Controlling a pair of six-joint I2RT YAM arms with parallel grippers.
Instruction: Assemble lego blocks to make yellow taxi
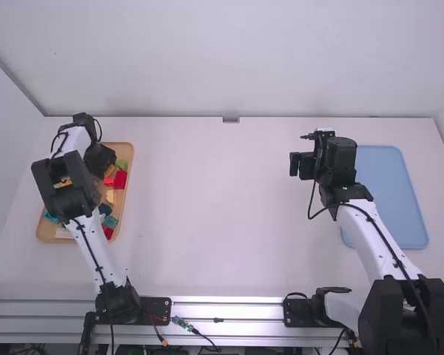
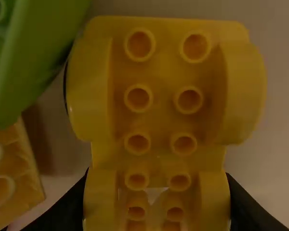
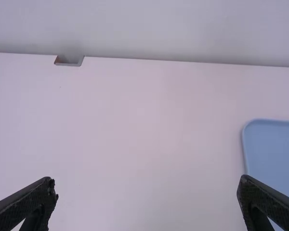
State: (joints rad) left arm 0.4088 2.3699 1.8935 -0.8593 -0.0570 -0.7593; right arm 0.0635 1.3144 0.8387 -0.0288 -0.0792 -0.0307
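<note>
So the left end effector (image 2: 157, 177) has its fingers closed on the sides of a yellow Duplo-style car base (image 2: 162, 115), down in the wooden tray (image 1: 131, 164). I'd guess it's pinched across the width so the studs stay free for stacking. A green brick (image 2: 36, 53) and a yellowish-orange brick (image 2: 12, 168) crowd one flank, so that grip probably needs care not to snag them. The right end effector (image 3: 148, 179) is spread apart with nothing in it, above the surface (image 1: 222, 207) near the blue tray (image 1: 392, 200), maybe just waiting its turn. The base's studs face the wrist camera, and its long axis runs crosswise to the finger-to-finger line. Can't tell which end is the taxi's nose.
</note>
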